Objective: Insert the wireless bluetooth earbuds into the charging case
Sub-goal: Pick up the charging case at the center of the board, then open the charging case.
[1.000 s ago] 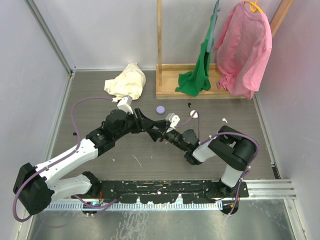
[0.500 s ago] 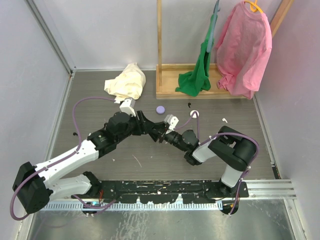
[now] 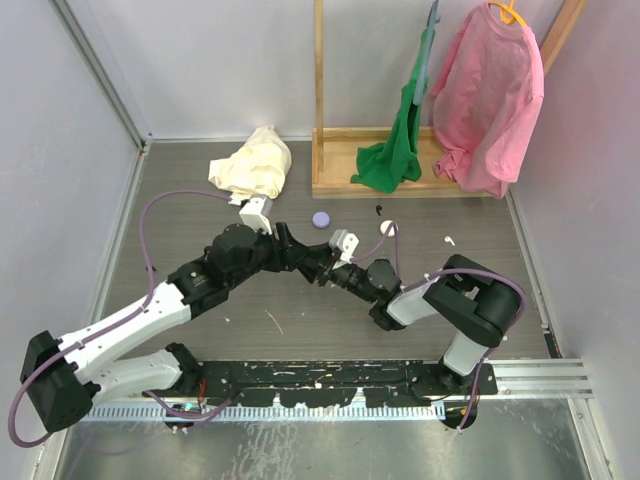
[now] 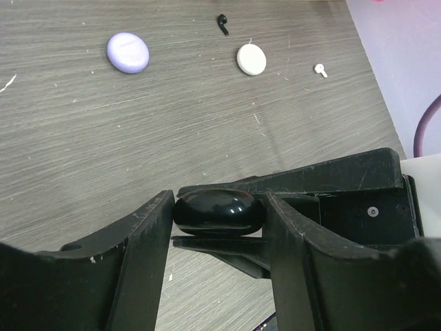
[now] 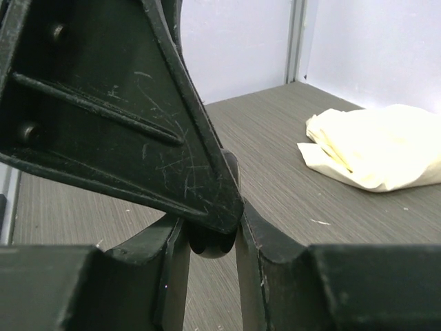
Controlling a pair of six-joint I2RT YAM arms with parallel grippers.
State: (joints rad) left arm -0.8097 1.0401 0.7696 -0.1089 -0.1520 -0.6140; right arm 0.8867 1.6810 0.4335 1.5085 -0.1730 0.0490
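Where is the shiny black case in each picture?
Top external: black case, mostly hidden, near picture centre.
Left wrist: case at lower centre, between the fingers of the left gripper.
Right wrist: dark round shape at bottom centre, inside the right gripper.
Shared landmark: grey wood-grain table.

The left gripper point(image 3: 294, 247) and right gripper point(image 3: 333, 272) are seen meeting tip to tip over the middle of the bench point(image 3: 330, 330). Toward the far edge, a purple case point(image 3: 320, 219), a white case point(image 3: 388, 228), a black earbud point(image 3: 379, 210) and a white earbud point(image 3: 449, 240) are laid apart.
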